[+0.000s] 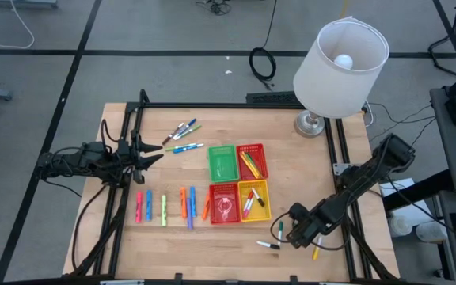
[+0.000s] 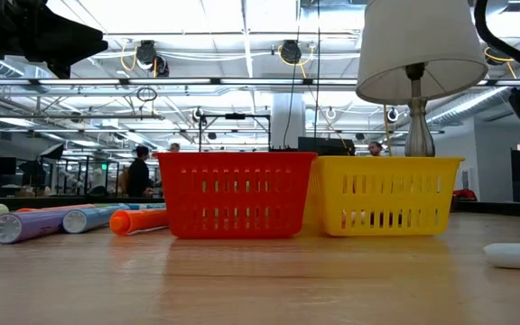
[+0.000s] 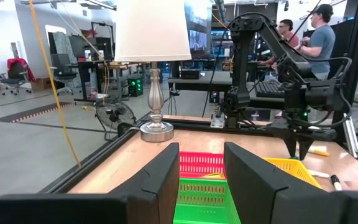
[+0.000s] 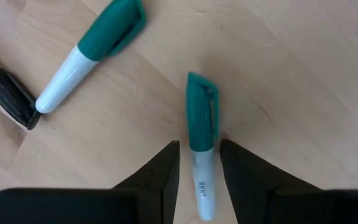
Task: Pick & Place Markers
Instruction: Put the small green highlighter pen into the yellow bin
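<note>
Over a wooden table strewn with markers, the right pincer hangs low at the near right corner, its two dark fingers spread just wider than a green-capped white marker that lies flat on the wood between them; whether either finger touches the barrel cannot be told, and nothing is lifted yet. The step in hand looks like the pickup of this marker, one of a small loose group that includes a second green-capped marker and a black-capped one close by. The next move would seem to call for closing squarely on the barrel without rolling it, then a lift and a carry toward the four small baskets at the table's middle: green basket, red basket, a second red basket and yellow basket, two of which already hold markers. The left pincer waits at the table's left edge, its fingers apart and empty, pointed across at the baskets and a lamp. A row of coloured markers lies left of the baskets and another cluster sits behind it, so much of the sorting appears undone. People work at desks beyond the table.
</note>
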{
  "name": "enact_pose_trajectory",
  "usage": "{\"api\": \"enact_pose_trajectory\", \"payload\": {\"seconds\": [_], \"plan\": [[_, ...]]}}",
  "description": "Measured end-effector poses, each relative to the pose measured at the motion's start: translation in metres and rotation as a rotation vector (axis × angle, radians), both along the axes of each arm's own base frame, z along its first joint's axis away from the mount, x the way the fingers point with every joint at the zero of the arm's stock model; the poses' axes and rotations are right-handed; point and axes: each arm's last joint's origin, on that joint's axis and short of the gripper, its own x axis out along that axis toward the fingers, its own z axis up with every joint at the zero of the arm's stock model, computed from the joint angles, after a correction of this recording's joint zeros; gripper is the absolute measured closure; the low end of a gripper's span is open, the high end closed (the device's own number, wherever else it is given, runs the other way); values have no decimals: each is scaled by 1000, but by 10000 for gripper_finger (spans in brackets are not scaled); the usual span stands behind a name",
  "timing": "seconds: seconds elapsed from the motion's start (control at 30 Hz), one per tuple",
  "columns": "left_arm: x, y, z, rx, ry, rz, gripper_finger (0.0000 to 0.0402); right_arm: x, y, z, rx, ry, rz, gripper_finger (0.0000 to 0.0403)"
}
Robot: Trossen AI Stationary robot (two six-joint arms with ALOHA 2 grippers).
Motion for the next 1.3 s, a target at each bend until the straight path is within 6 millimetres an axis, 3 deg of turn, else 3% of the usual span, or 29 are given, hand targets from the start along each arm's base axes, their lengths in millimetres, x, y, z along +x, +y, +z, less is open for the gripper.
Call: {"api": "enact_pose_trajectory", "payload": {"seconds": [0.97,1.1,1.3], "plan": [[0,0,0,0,0,0,268,-4,-3,-6,0,22,0,293],[0,0,0,0,0,0,268,-4,-4,-6,20,52,-17,314],[0,0,0,0,0,0,268,-5,-4,-7,19,63,-28,377]]}}
